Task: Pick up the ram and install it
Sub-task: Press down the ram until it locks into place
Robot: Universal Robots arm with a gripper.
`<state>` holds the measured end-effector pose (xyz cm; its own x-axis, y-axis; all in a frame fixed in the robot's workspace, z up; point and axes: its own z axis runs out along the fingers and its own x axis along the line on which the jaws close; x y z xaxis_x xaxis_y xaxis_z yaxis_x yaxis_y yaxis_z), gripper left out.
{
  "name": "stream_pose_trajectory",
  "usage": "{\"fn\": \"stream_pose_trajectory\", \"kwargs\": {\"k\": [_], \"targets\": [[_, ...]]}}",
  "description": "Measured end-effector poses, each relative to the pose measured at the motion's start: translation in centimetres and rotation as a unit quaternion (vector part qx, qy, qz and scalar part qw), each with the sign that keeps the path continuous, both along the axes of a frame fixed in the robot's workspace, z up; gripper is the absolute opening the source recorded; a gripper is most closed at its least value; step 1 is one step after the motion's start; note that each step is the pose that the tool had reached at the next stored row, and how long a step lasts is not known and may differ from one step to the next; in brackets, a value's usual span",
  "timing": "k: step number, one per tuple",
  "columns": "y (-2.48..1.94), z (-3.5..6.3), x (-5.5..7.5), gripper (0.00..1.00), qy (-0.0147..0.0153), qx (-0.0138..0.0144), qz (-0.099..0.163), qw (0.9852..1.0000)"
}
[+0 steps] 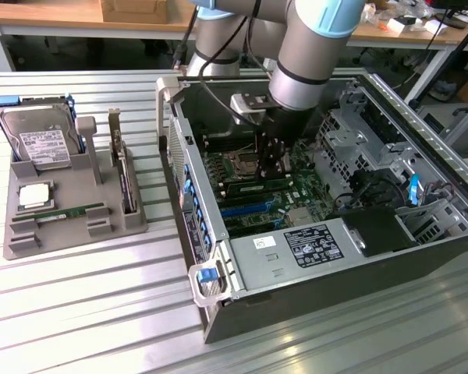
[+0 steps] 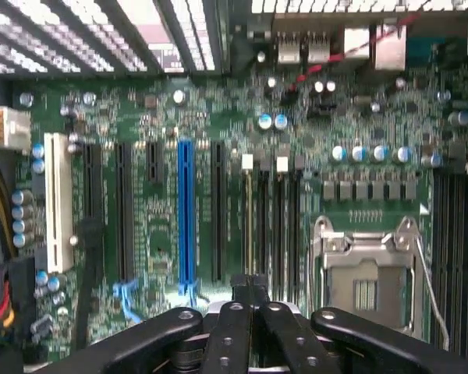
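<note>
Wrist view shows the hand [image 2: 249,292] clenched with nothing between its fingers, poised over the motherboard [image 2: 179,117] near the memory slots [image 2: 269,226]. Exterior view has it down inside the open computer case [image 1: 218,269], just above a ram [image 1: 261,185] lying seated in a slot beside the processor socket [image 1: 239,161].

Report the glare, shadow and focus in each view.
Exterior view: bright glare on the ribbed metal table, while the computer case interior lies in shadow. Wrist view: washed-out glare along the case's vent slats; the motherboard looks sharp.
</note>
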<state>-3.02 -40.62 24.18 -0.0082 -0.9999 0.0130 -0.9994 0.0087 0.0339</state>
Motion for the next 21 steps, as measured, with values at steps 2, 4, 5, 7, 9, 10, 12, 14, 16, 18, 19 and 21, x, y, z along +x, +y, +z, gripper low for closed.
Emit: {"fn": "stream_pose_trajectory", "kwargs": {"k": [2,4,5,7,9,10,12,14,16,18,19,21], "targets": [[0.0,0.0,-1.1,0.11,-0.0005,0.0008,0.0,1.0],[0.0,-0.01,-2.2,0.11,-0.0011,0.0017,0.0,1.0],[0.0,-0.01,-2.9,0.11,-0.0014,0.002,0.0,1.0],[0.0,-0.18,-3.5,0.11,-0.0015,0.0031,0.0,1.0],[0.0,-0.48,-3.7,0.11,-0.0014,0.0044,0.0,1.0],[0.0,-0.6,-3.7,0.11,-0.0014,0.0045,0.0,1.0],[0.0,-1.0,-3.8,0.11,-0.0013,0.0045,0.0,1.0],[0.0,-1.13,-3.8,0.11,-0.0014,0.0047,0.0,1.0],[0.01,-1.04,-3.7,0.11,-0.0018,0.0052,0.0,1.0],[0.0,-0.14,-3.7,0.11,-0.0018,0.005,0.0,1.0],[0.0,0.1,-3.7,0.11,-0.0018,0.0049,0.0,1.0],[0.0,0.13,-1.9,0.11,-0.0006,0.0049,0.0,1.0]]}}
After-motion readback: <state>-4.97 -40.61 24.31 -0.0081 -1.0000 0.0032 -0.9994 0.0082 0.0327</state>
